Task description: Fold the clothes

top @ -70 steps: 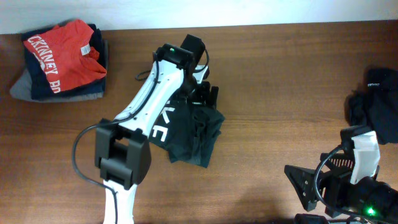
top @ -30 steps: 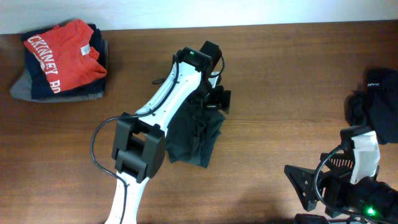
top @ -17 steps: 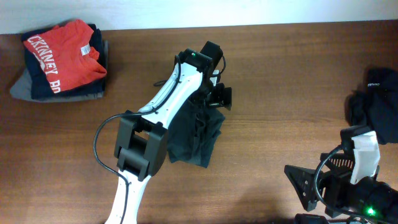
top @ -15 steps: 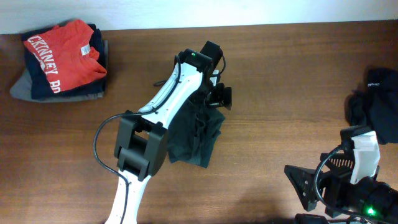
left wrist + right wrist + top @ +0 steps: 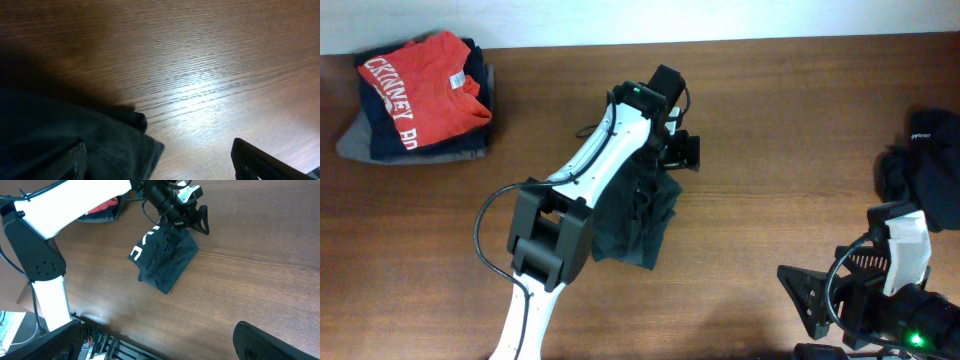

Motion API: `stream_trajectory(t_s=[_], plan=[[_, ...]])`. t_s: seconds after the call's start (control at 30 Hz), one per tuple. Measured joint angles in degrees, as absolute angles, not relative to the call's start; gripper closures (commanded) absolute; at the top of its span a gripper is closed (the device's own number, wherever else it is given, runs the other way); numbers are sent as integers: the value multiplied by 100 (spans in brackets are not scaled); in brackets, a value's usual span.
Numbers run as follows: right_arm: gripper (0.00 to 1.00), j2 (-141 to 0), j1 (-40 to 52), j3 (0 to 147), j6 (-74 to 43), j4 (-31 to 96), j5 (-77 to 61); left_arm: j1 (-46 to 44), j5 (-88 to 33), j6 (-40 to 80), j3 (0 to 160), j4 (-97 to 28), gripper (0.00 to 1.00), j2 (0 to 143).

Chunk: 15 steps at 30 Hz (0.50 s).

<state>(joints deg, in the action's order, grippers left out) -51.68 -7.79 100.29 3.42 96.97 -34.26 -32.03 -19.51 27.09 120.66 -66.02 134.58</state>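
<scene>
Gaping wide and empty, the right gripper (image 5: 805,318) sits nearest. Mid-table lies a crumpled dark T-shirt (image 5: 635,215), its white lettering (image 5: 142,245) unreadable. At its far edge the left gripper (image 5: 676,150) is spread wide, holding nothing. A dark heap (image 5: 930,165) sits at the right edge. Farthest left, a red shirt (image 5: 420,85) reads "CKINNEY".

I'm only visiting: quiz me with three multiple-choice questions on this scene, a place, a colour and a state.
1. Where is the red shirt? A on the folded stack; B at the right edge; C on the floor.
2. Lettering on the middle dark garment: A yellow; B white; C blue.
3. The left gripper is: A shut on the garment; B shut on the shirt; C open.
Answers: A, it tops the stack at far left; B, white letters show in the right wrist view; C, its jaws stand apart with nothing between them.
</scene>
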Motion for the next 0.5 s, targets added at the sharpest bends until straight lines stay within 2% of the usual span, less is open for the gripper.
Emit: stream_trajectory(t_s=[0.3, 0.33, 0.5], plan=[[1, -5168, -779, 10029, 344, 9697, -3428, -3391, -1951, 2711, 12066, -6484, 11, 13458], [1, -5168, -779, 10029, 344, 9697, -3428, -3404, -1951, 2711, 12068, -6534, 15, 13458], [1, -5168, -779, 10029, 342, 9697, -3428, -3428, -1761, 2731, 12241, -7140, 16, 13458]])
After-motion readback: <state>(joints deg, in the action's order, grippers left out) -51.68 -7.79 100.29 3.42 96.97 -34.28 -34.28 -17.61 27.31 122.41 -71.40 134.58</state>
